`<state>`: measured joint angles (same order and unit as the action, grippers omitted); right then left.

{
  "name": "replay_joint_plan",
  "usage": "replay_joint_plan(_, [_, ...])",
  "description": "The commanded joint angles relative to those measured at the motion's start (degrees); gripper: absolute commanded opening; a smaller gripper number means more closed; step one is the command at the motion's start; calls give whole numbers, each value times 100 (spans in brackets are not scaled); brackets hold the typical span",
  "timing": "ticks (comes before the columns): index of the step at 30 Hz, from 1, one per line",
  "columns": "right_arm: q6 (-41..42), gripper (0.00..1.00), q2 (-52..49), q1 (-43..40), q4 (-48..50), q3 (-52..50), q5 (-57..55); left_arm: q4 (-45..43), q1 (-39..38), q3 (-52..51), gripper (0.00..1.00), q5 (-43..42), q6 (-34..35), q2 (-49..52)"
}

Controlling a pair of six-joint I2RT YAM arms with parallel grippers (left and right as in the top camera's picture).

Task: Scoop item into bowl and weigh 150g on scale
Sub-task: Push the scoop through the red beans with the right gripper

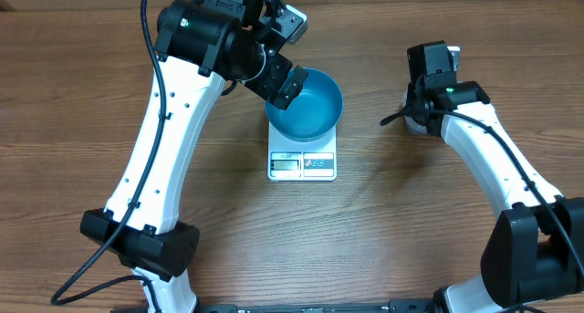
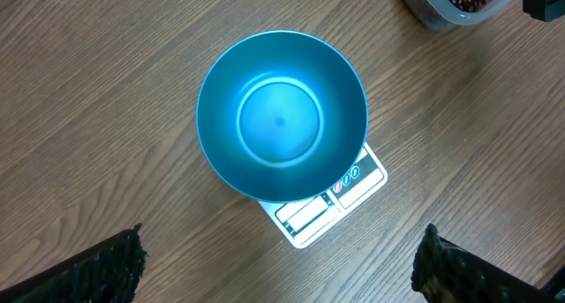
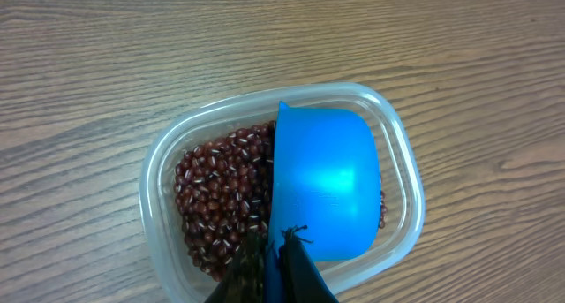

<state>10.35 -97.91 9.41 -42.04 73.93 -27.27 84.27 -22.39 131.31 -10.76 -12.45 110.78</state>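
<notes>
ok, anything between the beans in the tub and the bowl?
Nothing on the table between tub and bowl. The left gripper hangs over the bowl's left rim, jaws open, and could crowd the scoop.

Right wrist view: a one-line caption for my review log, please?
Right gripper holds the scoop in the tub, over the beans.

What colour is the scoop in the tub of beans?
The scoop is solid bright blue, best seen in the right wrist view.

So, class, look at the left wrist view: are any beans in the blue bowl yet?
No, the bowl on the scale shows only its bare blue inside.
</notes>
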Motion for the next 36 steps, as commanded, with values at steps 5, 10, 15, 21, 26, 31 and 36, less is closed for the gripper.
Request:
replay_joint_plan(5, [289, 4, -92, -17, -13, 103, 428, 13, 26, 116, 100, -87, -105, -136])
replay_joint_plan(10, [387, 4, -92, -17, 35, 103, 511, 13, 26, 116, 100, -87, -105, -136])
replay_joint_plan(15, [581, 4, -92, -17, 37, 103, 511, 15, 26, 116, 100, -87, -105, -136])
replay_joint_plan(21, [793, 4, -92, -227, 83, 105, 1023, 13, 26, 116, 99, -87, -107, -136])
replay_joint_plan(26, [901, 4, -92, -560, 103, 105, 1558, 13, 26, 116, 100, -87, -105, -136])
replay_joint_plan(31, [898, 4, -92, -807, 101, 105, 1967, 13, 26, 116, 99, -87, -105, -136])
replay_joint_plan(36, [896, 4, -92, -907, 90, 105, 2120, 13, 26, 116, 100, -85, -107, -136])
